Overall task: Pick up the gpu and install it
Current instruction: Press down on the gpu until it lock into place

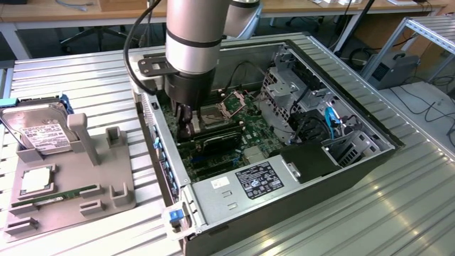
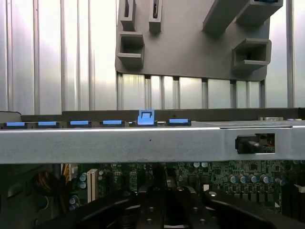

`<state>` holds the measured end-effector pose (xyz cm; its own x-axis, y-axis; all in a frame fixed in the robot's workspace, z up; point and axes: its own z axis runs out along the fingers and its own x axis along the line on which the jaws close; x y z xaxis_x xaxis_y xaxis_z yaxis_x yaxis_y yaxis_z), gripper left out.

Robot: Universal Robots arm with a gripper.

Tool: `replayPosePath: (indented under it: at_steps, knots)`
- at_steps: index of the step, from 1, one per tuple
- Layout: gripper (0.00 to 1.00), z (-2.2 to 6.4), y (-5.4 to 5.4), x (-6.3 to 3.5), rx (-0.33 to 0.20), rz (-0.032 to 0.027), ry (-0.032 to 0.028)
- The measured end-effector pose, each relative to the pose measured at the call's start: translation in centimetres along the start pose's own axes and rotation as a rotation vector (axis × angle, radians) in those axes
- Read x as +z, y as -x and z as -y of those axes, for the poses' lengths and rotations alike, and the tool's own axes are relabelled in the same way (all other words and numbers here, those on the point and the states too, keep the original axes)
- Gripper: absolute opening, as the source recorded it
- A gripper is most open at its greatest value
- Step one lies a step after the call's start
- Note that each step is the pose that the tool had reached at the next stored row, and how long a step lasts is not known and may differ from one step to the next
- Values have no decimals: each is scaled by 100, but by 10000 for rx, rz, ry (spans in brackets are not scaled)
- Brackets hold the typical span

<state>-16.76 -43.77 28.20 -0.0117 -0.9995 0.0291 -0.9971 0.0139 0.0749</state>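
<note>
The tool [image 1: 186, 121] is lowered into the open computer case [image 1: 370, 154], its fingers [image 2: 164, 210] closed together above the motherboard [image 1: 238, 125]. The gpu [image 1: 217, 140] is seen standing on edge in its slot just beside the tool. A grey parts holder [image 1: 106, 186] carrying a hard drive [image 1: 39, 130] is shown on the bench [image 1: 398, 213].

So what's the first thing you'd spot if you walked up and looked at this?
The big silver robot arm reaching down into the open computer case, its gripper shut low over the green motherboard, by a black card standing there. On the exterior view's left, a grey holder tray carries a silver hard drive standing on edge.
</note>
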Motion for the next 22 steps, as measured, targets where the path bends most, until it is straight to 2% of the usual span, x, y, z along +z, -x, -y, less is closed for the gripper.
replayPosePath:
  at_steps: [6,22]
  knots:
    - [11,-68,-13,5,0,0,-7]
    - [11,-174,-28,15,-2,1,-12]
